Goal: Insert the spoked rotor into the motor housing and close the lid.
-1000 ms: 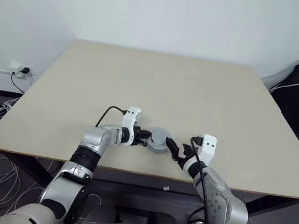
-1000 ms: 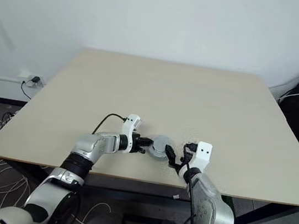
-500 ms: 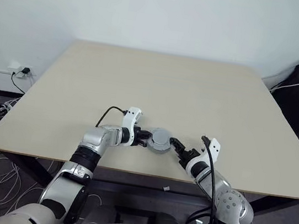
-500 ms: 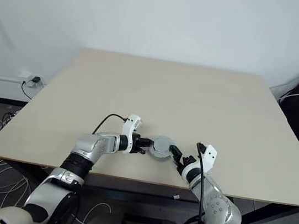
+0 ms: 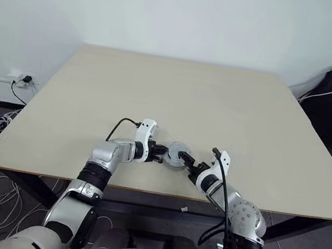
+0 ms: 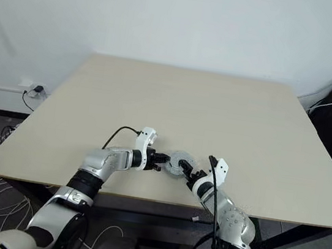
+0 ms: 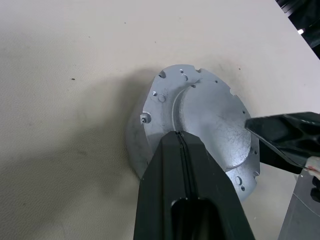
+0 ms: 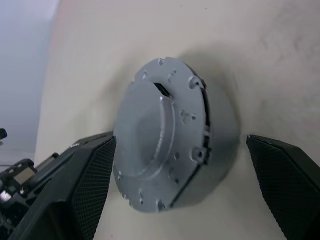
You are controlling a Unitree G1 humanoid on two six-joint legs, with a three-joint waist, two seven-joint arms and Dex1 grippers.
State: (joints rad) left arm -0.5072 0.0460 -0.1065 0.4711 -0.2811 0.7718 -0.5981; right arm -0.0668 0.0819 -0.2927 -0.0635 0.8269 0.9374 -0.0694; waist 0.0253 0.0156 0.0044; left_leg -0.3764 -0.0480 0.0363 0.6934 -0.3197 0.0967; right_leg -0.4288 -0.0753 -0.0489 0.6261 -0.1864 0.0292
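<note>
Grey lid (image 7: 210, 122) sits on the motor housing near the table's (image 5: 219, 101) front edge; left gripper (image 7: 181, 137) pinched shut against it; right gripper (image 8: 182, 187) spread wide around it; closing step, I'd guess; next, squeeze and seat it.

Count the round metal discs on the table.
1: the lid, plain face up, sits near the table's front edge between both grippers. Parts beneath it may be hidden.

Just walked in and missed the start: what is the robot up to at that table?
It is working on a round grey motor assembly near the front edge of the table. The plain grey lid sits on top of it. The left gripper, shut, rests against one side. The right gripper is wide open, its fingers on either side of the assembly, not yet closed on it.
</note>
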